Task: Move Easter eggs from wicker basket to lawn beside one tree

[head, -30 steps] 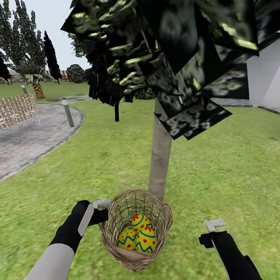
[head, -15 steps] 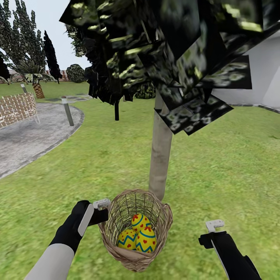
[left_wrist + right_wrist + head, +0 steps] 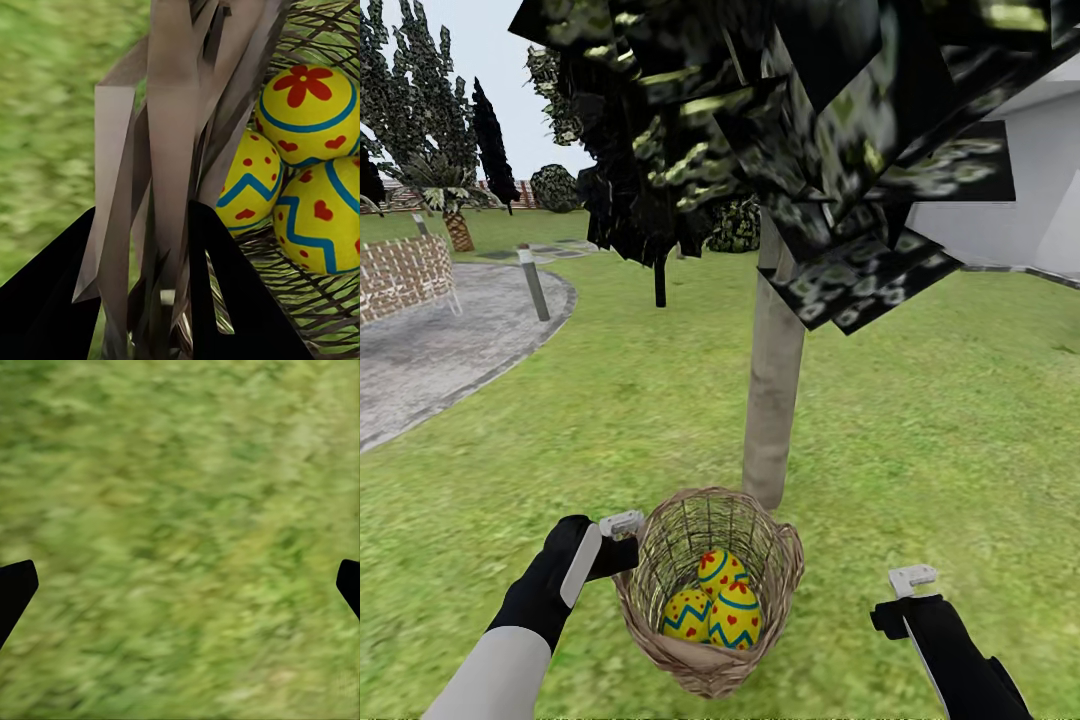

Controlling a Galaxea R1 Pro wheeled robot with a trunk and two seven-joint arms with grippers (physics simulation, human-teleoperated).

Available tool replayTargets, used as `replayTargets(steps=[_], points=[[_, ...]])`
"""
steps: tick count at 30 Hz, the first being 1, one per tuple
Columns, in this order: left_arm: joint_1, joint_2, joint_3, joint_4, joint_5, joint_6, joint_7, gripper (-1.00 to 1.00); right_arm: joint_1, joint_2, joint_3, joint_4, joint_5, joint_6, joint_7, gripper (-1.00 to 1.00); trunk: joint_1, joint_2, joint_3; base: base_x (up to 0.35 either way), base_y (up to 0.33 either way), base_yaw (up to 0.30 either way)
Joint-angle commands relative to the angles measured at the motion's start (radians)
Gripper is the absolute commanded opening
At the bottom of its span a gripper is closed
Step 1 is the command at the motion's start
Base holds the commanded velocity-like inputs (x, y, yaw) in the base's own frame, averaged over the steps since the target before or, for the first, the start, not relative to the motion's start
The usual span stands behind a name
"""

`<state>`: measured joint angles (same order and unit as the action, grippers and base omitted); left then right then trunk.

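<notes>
Three yellow Easter eggs (image 3: 720,572) (image 3: 687,615) (image 3: 737,617) with blue zigzags and red marks lie inside the brown wicker basket (image 3: 705,672). My left gripper (image 3: 622,535) is shut on the basket's left rim. In the left wrist view its dark fingers (image 3: 232,300) straddle the wicker rim (image 3: 172,150), with the eggs (image 3: 307,112) just beyond. The basket sits just in front of a tree's grey-beige trunk (image 3: 773,380), under dark leaf planes. My right gripper (image 3: 910,585) stands open over the lawn (image 3: 940,420), right of the basket, holding nothing; its wrist view has grass (image 3: 180,472) between the fingertips (image 3: 11,592).
A grey round patio (image 3: 440,350) lies to the left with a short post (image 3: 535,285) and a pale lattice chair (image 3: 400,280). A palm (image 3: 455,225) stands far left, and a white house wall (image 3: 1020,220) at the right. Grass stretches around the trunk.
The whole view has sunk lower: the trunk and leaves sit slightly higher. The basket, the eggs and both grippers keep their places in the picture.
</notes>
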<state>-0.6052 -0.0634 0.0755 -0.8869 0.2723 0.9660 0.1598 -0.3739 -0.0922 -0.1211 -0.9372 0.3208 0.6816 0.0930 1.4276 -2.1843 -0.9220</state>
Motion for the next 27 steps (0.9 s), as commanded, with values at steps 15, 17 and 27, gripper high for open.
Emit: replayTargets(steps=[15, 17, 27], points=[[-0.001, -0.001, 0.003, -0.001, 0.024, 0.003, 0.009, -1.00, 0.000, 0.000, -0.005, -0.002, 0.009, 0.004, 0.010, 1.00, 0.057, -0.106, -0.048, 0.000, 0.000, 0.000], [-0.001, -0.001, 0.003, -0.001, 0.024, 0.003, 0.009, -1.00, 0.000, 0.000, -0.005, -0.002, 0.009, 0.004, 0.010, 1.00, 0.065, -0.120, -0.054, 0.000, 0.000, 0.000], [-0.001, -0.001, 0.003, -0.002, 0.024, 0.004, 0.009, -1.00, 0.000, 0.000, -0.003, -0.002, 0.011, 0.004, 0.010, 1.00, 0.103, -0.190, -0.086, 0.000, 0.000, 0.000]])
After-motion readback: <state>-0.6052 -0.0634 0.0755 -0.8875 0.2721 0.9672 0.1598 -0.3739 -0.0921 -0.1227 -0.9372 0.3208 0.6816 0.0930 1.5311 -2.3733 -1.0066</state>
